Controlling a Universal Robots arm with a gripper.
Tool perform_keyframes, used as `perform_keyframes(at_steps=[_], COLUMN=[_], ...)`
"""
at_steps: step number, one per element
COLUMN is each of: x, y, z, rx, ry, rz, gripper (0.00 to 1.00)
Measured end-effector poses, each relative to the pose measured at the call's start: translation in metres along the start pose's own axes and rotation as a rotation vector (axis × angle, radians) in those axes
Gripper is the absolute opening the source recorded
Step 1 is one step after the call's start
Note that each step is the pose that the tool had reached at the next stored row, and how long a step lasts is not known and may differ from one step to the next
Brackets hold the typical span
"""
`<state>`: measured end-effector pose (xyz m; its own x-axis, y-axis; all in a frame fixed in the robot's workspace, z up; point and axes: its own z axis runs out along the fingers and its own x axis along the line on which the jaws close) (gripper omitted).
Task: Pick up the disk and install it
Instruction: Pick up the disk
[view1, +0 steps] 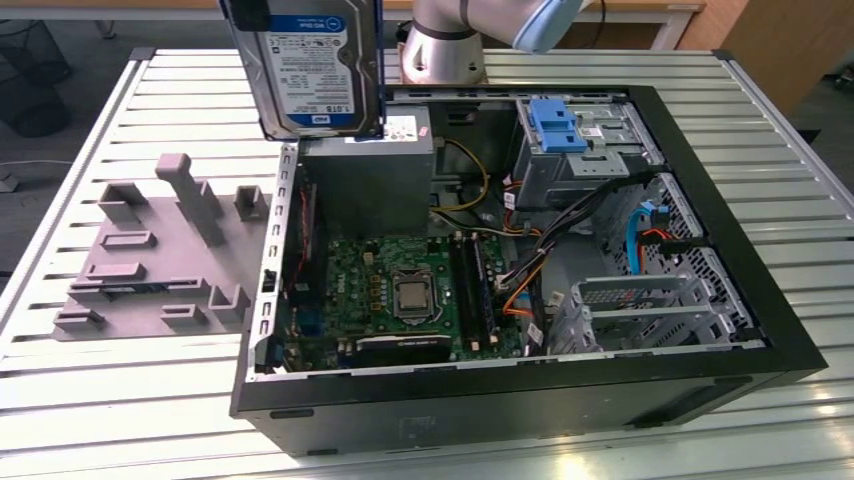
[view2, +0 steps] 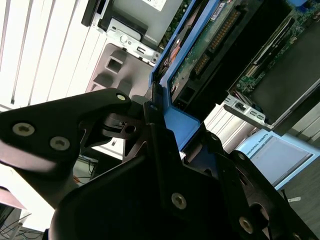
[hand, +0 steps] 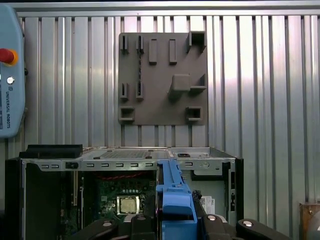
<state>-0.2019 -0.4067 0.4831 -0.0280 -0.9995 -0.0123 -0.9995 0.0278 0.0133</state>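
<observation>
Fingers clamped tight on the disk. In the second wrist view the black gripper pinches the blue carrier edge, and the drive's green circuit side runs off beyond it toward the case.

In the first wrist view the blue carrier edge of the disk sits between the jaws of the gripper. Below are the open case and the grey plate on the slatted table.

In the exterior view the disk hangs upright with its label facing out and touches nothing. It is above the far corner of the case on the exterior view's left, over the grey box. The plate is well apart on the table.

Step, as I judge it: pick-up done, carry in hand, install not yet done.

The install looks to call for squaring the carrier to a bay. The cage on the exterior view's right looks free, and a lone blue bracket sits at the far side.

There is plenty of open room above the case and much less inside it — cables cross by the bays, and the case walls and cage edges are the snags to mind.
</observation>
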Motion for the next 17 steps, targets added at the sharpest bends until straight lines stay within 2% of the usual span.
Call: perform_keyframes(at_steps=[11,17], x=[-0.0001,-0.0003], y=[-0.0034,-0.0135], z=[0.0000,-0.0002], rx=[0.0000,0.0000], ry=[0.0000,0.0000], rz=[0.000,0.000], gripper=[0.36,0.36])
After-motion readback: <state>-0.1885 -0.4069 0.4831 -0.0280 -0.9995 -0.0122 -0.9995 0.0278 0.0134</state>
